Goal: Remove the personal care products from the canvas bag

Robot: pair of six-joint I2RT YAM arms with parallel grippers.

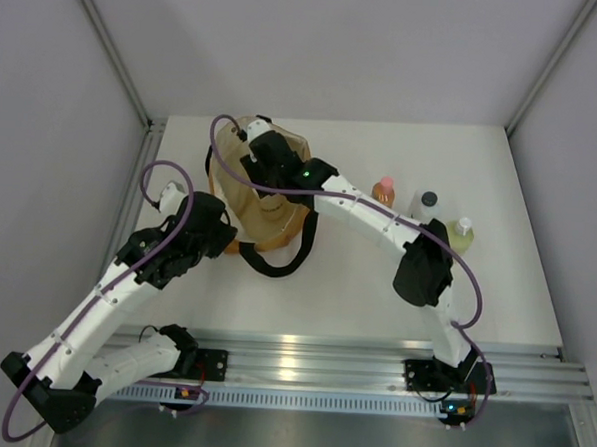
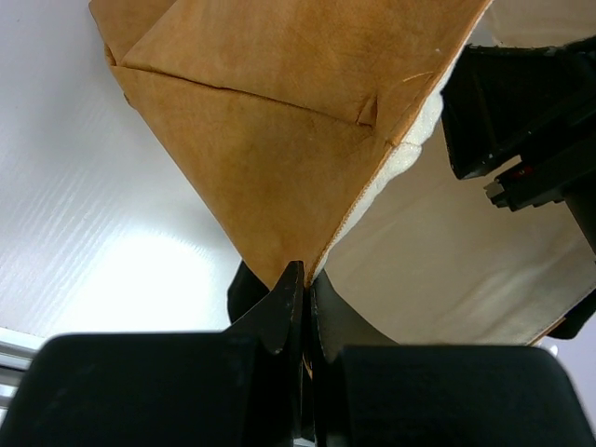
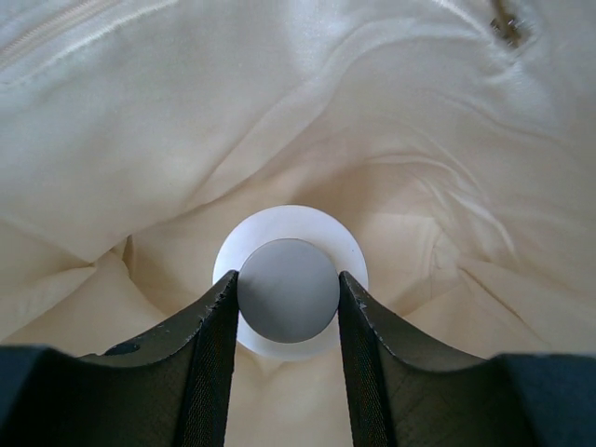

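Observation:
The mustard-tan canvas bag (image 1: 269, 217) stands open at the back left of the table, its cream lining (image 3: 186, 140) showing. My left gripper (image 2: 305, 279) is shut on the bag's rim (image 2: 368, 200) at its near left corner (image 1: 230, 232). My right gripper (image 3: 288, 279) is down inside the bag, its fingers pressed on both sides of the grey lid of a short white jar (image 3: 291, 222). An amber bottle with pink cap (image 1: 383, 191), a whitish bottle with black cap (image 1: 427, 203) and a yellow-green bottle with white cap (image 1: 462, 232) stand on the table to the right.
The bag's black loop handle (image 1: 276, 262) lies on the table in front of the bag. The right forearm (image 1: 364, 209) spans from the bottles to the bag mouth and shows as black housing in the left wrist view (image 2: 521, 112). Grey walls enclose the table.

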